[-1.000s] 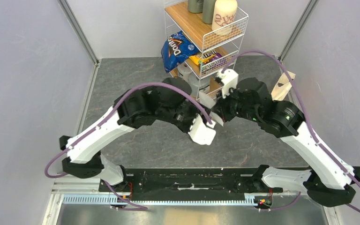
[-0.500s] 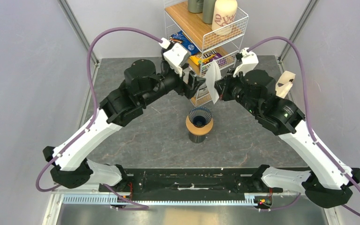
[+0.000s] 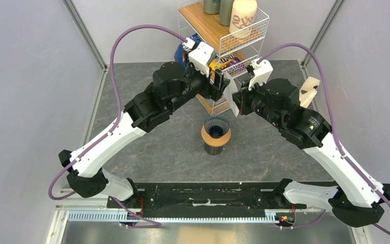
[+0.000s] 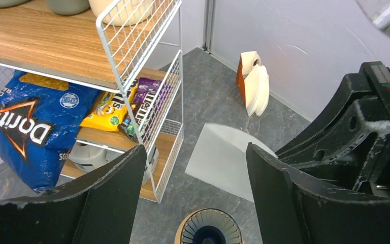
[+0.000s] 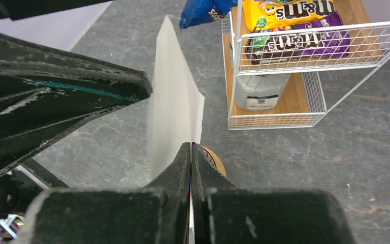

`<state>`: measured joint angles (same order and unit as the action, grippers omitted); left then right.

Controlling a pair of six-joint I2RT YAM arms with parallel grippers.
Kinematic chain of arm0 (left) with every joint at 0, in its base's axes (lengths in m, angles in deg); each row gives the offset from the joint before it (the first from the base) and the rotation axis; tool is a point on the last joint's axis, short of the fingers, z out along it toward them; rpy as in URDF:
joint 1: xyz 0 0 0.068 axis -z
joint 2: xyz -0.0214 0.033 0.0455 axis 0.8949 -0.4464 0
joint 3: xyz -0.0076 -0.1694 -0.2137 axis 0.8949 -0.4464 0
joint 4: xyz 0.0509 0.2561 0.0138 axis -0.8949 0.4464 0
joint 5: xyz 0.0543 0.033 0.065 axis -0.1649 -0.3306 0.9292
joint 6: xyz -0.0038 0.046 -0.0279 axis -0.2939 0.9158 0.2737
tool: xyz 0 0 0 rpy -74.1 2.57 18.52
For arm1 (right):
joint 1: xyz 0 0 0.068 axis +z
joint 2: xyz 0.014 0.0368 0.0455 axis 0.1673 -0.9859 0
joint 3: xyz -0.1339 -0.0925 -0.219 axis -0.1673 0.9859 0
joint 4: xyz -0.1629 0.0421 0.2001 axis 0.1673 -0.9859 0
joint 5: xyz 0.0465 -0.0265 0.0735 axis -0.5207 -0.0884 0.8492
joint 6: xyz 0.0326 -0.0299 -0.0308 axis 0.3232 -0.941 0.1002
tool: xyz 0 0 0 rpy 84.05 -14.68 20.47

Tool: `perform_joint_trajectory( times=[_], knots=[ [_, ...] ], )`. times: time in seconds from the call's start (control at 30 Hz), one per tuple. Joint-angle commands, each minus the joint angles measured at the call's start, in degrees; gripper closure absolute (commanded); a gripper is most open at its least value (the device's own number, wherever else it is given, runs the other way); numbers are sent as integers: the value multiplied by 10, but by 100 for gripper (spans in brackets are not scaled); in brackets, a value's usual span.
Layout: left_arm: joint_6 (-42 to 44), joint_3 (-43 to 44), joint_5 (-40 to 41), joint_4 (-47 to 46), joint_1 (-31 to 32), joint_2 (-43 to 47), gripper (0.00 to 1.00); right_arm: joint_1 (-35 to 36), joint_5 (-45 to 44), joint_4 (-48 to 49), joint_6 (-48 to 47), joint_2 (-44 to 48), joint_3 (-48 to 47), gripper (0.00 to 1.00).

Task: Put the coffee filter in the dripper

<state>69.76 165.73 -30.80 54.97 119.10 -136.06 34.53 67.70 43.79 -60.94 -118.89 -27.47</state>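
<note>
1. My right pincer [image 5: 191,147] is clamped on the coffee filter [image 5: 172,96], holding it aloft edge-up (flat, unopened).
2. My left pincer [image 4: 194,152] gapes wide, empty, facing it, probably to spread it.
3. Empty dripper [image 3: 216,126] sits below.

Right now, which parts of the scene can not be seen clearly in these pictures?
- Dripper: left wrist view, cut off by the bottom edge; right wrist view, hidden behind the right gripper and coffee filter.
- Coffee filter's pinched edge: top view, covered by the right wrist.
- White container's label on the rack: right wrist view, too small to read.
</note>
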Motion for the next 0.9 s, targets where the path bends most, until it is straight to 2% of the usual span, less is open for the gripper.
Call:
perform_joint_trajectory(
  times=[0.0,0.17,0.33,0.7,0.87],
  knots=[
    [-24,26,-15,6,2,5,20,15,-13,-11,-67,-2,-6,100],
    [-27,29,-51,15,2,4,19,32,-53,-43,-89,-35,-37,100],
    [-26,19,-33,34,1,2,19,38,-64,-42,-93,-41,-45,100],
    [-35,-9,-48,58,-23,3,19,38,-32,-35,-92,-35,-53,100],
    [-34,-9,-48,70,-30,6,22,39,-43,-36,-99,-36,-54,100]
  ],
)
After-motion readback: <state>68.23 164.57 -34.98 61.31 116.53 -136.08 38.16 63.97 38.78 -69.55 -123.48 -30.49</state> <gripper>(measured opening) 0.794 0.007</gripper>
